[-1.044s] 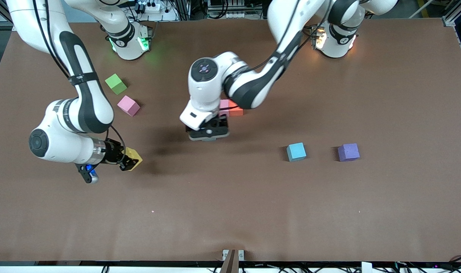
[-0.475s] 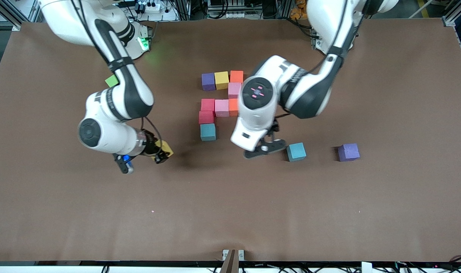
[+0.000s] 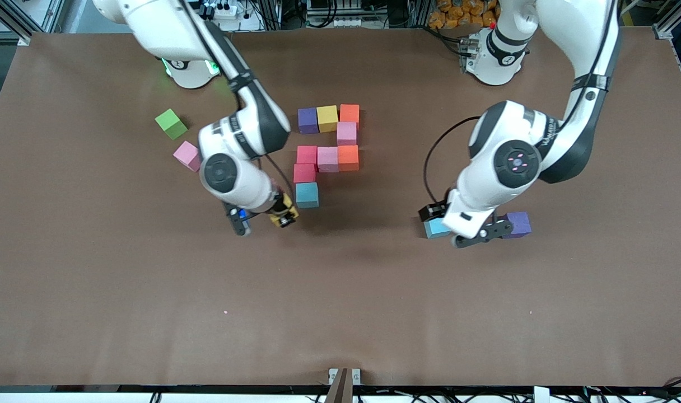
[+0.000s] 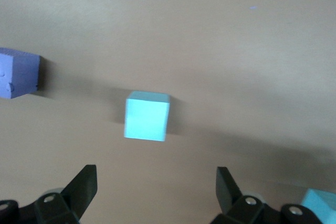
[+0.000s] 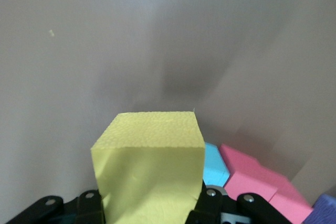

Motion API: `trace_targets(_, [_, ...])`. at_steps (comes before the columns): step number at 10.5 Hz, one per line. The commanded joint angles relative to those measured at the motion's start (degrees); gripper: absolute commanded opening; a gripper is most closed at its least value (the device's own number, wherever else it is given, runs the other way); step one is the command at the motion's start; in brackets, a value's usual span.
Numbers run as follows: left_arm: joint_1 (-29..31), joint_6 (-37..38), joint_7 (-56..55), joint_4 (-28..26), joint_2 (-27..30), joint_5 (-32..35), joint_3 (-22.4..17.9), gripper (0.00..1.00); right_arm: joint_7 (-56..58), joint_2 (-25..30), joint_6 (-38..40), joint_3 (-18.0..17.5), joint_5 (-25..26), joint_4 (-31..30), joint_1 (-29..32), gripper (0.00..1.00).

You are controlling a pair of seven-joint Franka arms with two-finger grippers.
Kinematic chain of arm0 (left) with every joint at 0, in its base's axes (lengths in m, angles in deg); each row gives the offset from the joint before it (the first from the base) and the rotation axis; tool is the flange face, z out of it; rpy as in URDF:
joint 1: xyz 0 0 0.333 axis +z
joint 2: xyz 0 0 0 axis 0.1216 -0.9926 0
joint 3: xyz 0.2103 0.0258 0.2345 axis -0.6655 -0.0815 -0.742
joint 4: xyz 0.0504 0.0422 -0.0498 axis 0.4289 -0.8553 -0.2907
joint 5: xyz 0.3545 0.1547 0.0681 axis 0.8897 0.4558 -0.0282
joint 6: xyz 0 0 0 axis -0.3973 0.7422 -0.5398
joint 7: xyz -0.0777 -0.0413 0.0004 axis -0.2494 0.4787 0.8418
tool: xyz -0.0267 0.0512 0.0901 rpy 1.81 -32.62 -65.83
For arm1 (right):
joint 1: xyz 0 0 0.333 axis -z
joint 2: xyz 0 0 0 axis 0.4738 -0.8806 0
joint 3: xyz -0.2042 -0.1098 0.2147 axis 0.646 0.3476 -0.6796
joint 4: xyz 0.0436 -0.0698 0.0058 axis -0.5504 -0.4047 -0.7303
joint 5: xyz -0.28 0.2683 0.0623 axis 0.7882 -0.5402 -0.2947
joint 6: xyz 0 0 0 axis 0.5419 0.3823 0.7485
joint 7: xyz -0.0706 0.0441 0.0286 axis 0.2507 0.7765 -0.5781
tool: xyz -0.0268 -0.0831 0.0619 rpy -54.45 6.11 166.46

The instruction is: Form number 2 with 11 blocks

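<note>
While the right gripper [image 3: 283, 215] clenches a yellow block [image 5: 149, 163] in the air just beside the light blue block [image 3: 307, 195] that ends the partly built number 2 [image 3: 327, 152], the left gripper [image 4: 156, 190] hangs with fingers spread over a loose light blue block [image 4: 146, 115], well toward the left arm's end from the number 2, a purple block [image 3: 519, 223] beside it.

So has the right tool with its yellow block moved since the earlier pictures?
Yes. The right tool, shut on the yellow block, has travelled away from the green cube toward the light blue block of the number 2.
</note>
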Motion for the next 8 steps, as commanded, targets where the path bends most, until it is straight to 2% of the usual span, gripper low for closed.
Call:
trace_targets(1, [0.65,-6.28,0.24,-9.43,3.71,0.06,1.19,1.00,-6.72,-4.81,0.13,3.13,0.96,5.61,-5.15,0.22])
trace_targets(3, [0.48,-9.34,-0.36,-8.99,-1.29,0.06,1.11,1.00,-9.29,-5.00,0.21,3.23,0.52,7.02,-6.48,0.22])
trace_targets(5, [0.74,-10.59,-0.81,-8.99,-3.07,1.20,0.84,1.00,-12.71,-5.17,0.04,3.31,0.43,7.82,-8.67,0.22])
trace_targets(8, [0.48,-11.12,-0.90,-5.75,-6.84,1.99,0.58,1.00,-17.54,-6.22,-1.18,3.31,0.69,7.74,-12.10,0.22])
